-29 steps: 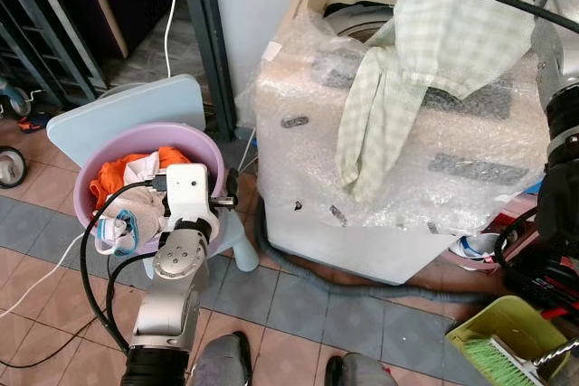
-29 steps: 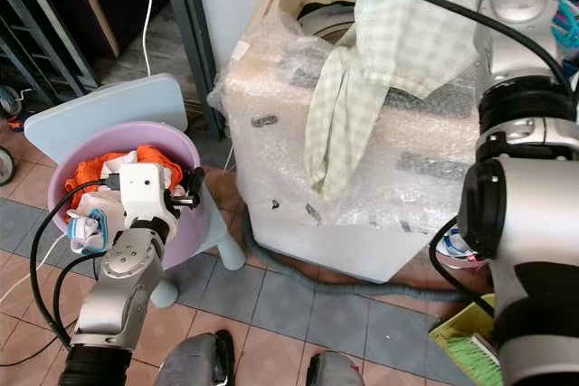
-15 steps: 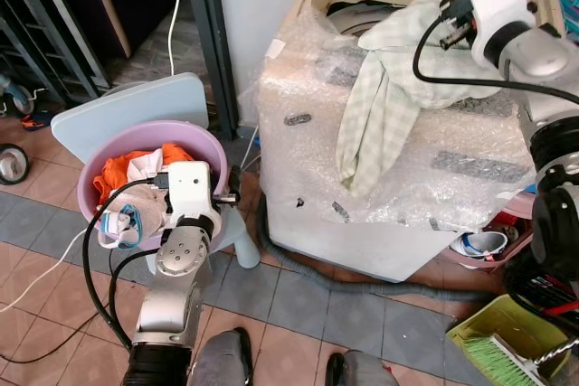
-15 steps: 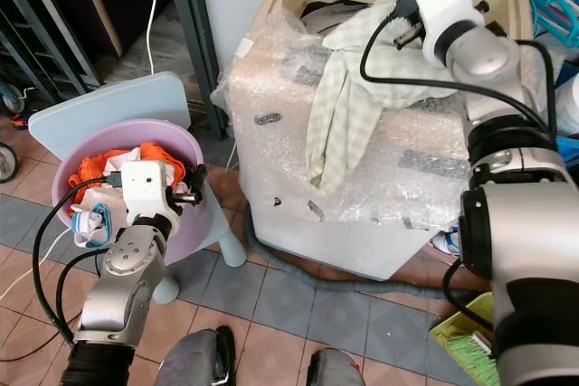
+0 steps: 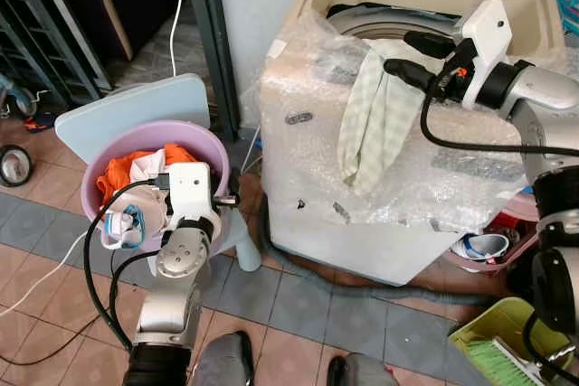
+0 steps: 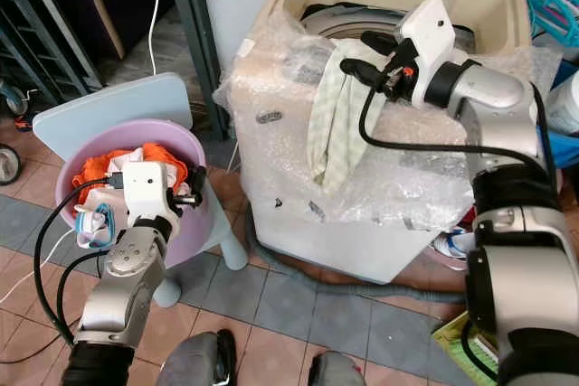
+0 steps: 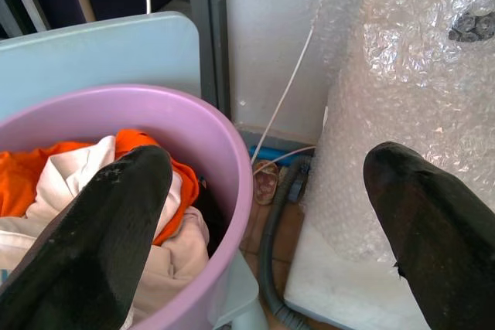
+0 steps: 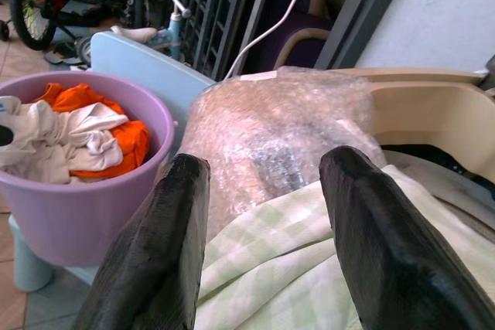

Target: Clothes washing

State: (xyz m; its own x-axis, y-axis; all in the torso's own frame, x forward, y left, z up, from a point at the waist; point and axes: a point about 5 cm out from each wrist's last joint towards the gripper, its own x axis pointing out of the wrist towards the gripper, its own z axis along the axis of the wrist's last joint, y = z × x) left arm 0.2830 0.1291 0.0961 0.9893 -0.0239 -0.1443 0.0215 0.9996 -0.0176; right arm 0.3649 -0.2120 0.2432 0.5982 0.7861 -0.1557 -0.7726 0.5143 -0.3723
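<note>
Over the washer (image 5: 398, 169), wrapped in bubble wrap (image 5: 470, 146) with its lid up and drum (image 6: 348, 26) exposed, the right gripper (image 5: 409, 54) is hovering with its two black fingers spread apart and holding nothing. One green-checked cloth (image 5: 369, 119) is lying just under and beside those fingers, its upper end bunched at the rim of the tub and its long tail hanging down the wrapped front. It is probably draped that way because the bulk never cleared the rim, so the weight is pulling it outward instead of into the drum; I judge the next move calls for gathering the tail and pushing it in.

Down at the robot's left, the left gripper (image 7: 263, 237) is hanging above the near edge of one purple basin (image 5: 204, 146), fingers wide apart and empty, likely waiting to take the next piece. The basin is sitting on a pale blue stool (image 5: 127, 110) right beside the washer, which is keeping the laundry within reach of both arms. Inside it the pile is showing at least three pieces: an orange garment (image 5: 122, 172), a cream one (image 8: 69, 133) on top, and a white item with blue trim (image 5: 122, 223) spilling over the near rim.

A white cable (image 7: 286, 90) and a grey hose (image 7: 272, 229) are running down between basin and washer
</note>
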